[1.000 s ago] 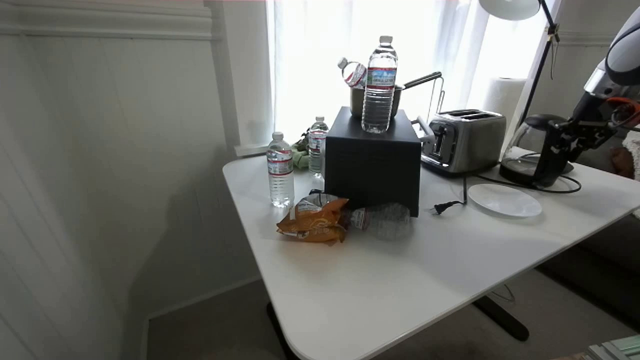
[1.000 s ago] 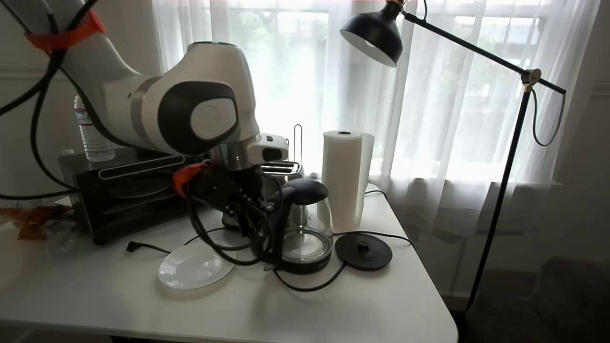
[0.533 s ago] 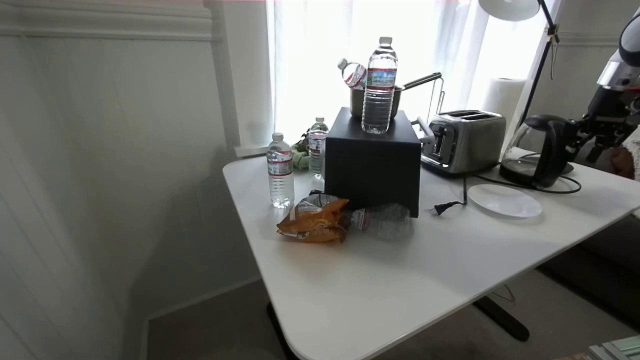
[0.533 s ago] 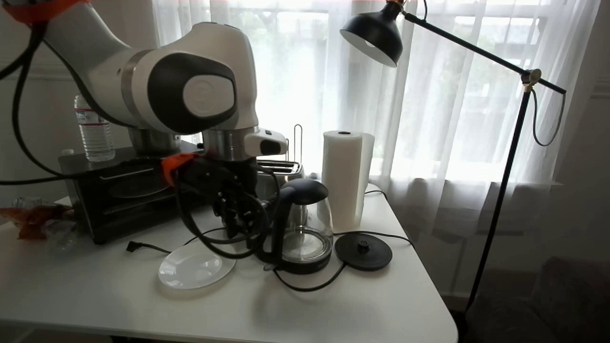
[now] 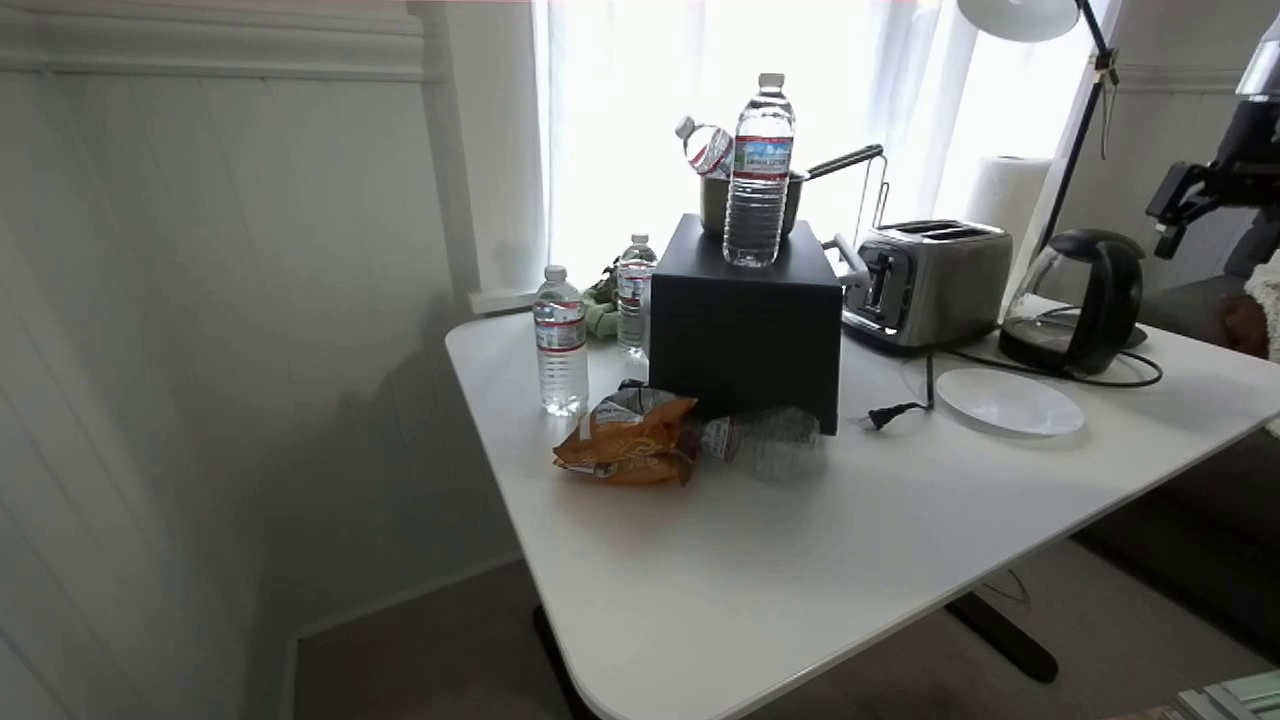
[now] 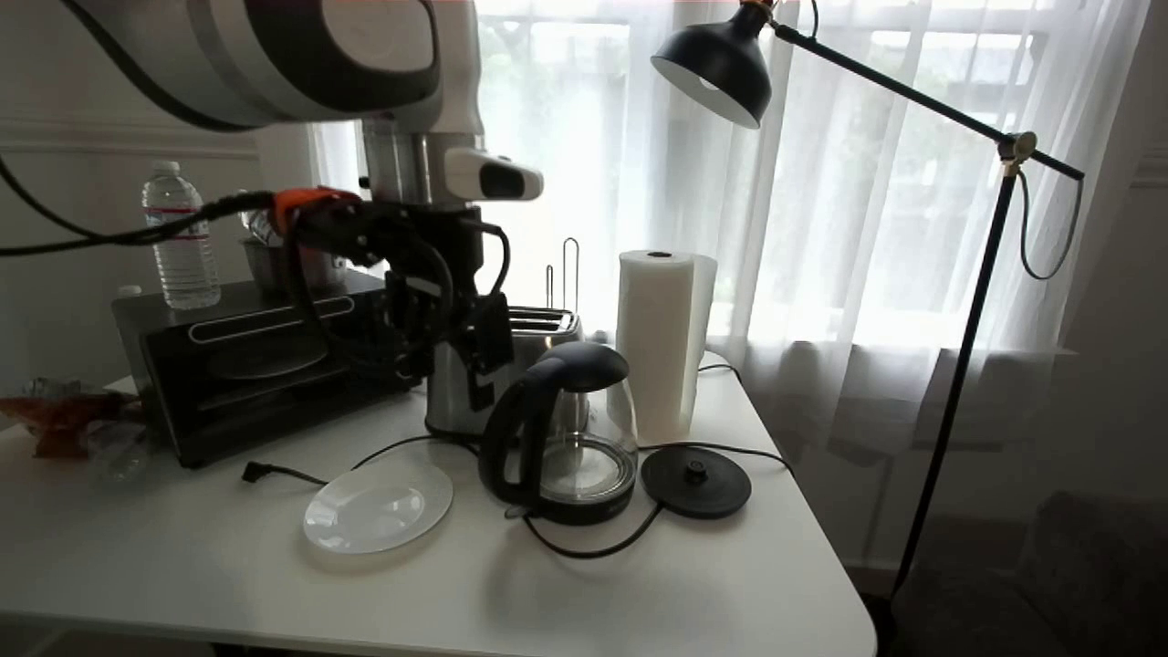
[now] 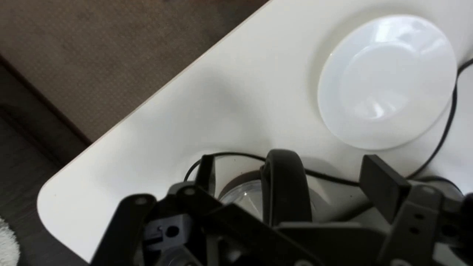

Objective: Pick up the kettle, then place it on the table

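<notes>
The kettle point(image 6: 584, 461), with a clear glass body, black lid and black curved handle, stands upright on the white table point(image 6: 684, 593). Its black base plate point(image 6: 695, 482) lies beside it. In an exterior view the kettle point(image 5: 1080, 310) is near the table's far right part. My gripper point(image 6: 447, 374) hovers at about lid height, up and away from the handle, its fingers spread. From the wrist view, the handle point(image 7: 286, 192) appears between the wide-set fingers of the gripper point(image 7: 295, 179), with a gap on both sides. Nothing is held.
A white plate point(image 6: 379, 511) lies close to the kettle, and a black cord runs around it. Behind stand a chrome toaster point(image 5: 940, 285) and a paper towel roll point(image 6: 655, 356). A black box point(image 5: 745, 340) carries a pot and bottles. A lamp point(image 6: 721, 73) hangs over the back.
The gripper has let go at the handle, opened wide, and moved upward and back from it. The kettle has stayed in place on the table.
</notes>
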### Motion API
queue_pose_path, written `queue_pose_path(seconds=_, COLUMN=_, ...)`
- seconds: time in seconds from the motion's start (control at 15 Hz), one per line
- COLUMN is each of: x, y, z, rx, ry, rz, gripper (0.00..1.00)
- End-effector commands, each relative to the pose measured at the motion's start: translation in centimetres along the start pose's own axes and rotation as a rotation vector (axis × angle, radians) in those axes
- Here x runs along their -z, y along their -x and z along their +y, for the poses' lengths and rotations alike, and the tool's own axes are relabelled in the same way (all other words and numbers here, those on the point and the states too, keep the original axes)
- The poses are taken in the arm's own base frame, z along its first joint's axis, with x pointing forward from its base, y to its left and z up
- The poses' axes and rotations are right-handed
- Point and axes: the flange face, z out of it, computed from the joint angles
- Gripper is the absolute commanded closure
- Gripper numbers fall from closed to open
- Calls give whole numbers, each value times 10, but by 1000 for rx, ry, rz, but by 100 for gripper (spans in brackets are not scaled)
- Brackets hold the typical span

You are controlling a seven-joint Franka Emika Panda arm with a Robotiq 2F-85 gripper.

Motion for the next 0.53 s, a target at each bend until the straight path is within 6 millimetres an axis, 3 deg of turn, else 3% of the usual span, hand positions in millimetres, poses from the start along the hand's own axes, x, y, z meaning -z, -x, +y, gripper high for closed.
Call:
queue_pose_path(seconds=0.0, x=63, y=3, z=-5, rx=-66, ry=34, rz=120, gripper=0)
queue_pose_path(seconds=0.27, x=110, y=0, z=-4, rx=-91, ry=114, rz=279, gripper=0)
queue_pose_path(seconds=0.4, x=109, y=-5, z=-1, rx=-9, ry=114, rz=264, gripper=0)
queue_pose_path(seconds=0.47, x=107, y=-4, z=-6, rx=-51, ry=91, rz=265, gripper=0)
